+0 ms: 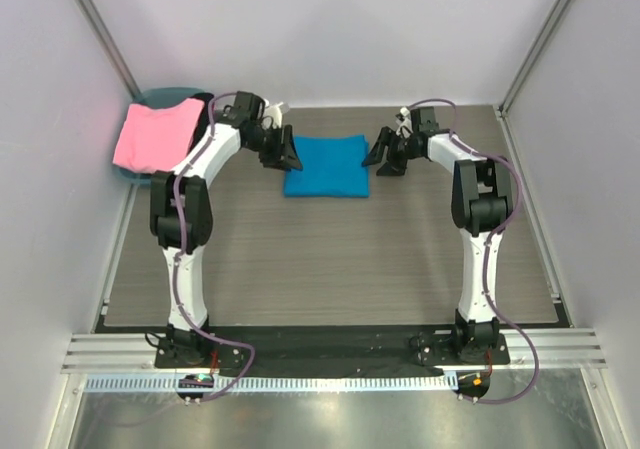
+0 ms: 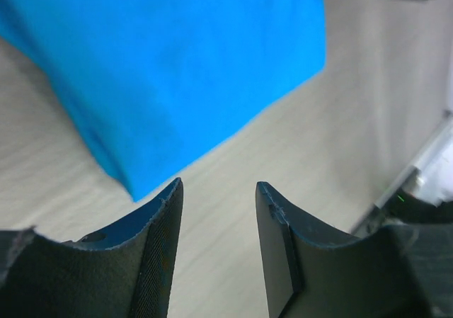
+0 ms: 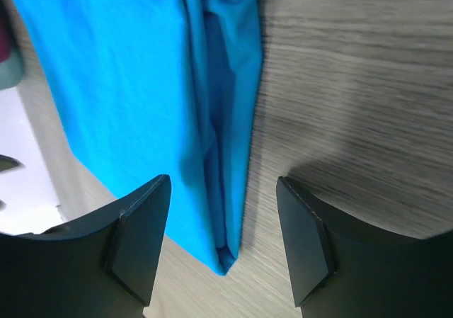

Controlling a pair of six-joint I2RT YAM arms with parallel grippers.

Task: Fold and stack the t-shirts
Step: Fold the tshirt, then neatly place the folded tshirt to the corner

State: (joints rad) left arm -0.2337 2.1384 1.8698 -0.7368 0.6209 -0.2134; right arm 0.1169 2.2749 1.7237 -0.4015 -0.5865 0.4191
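Nearest the lens, the matte black fingers of the left gripper stand spread with only pale wood-grain table between them. One inner face carries a fine mesh-like texture. Just beyond their tips lies a corner of the blue t-shirt, smooth soft cloth with a crisp edge, not touched. The right gripper is likewise spread and empty. Its wrist camera alone shows the shirt's folded side, several layers stacked into long creases that end in a point between the two fingers. The overhead view gives what neither wrist view does: the blue shirt is a neat flat rectangle at the far middle of the table, with one gripper just beside each short end. A pink t-shirt lies draped loosely over a round teal basket in the far left corner, behind the left arm.
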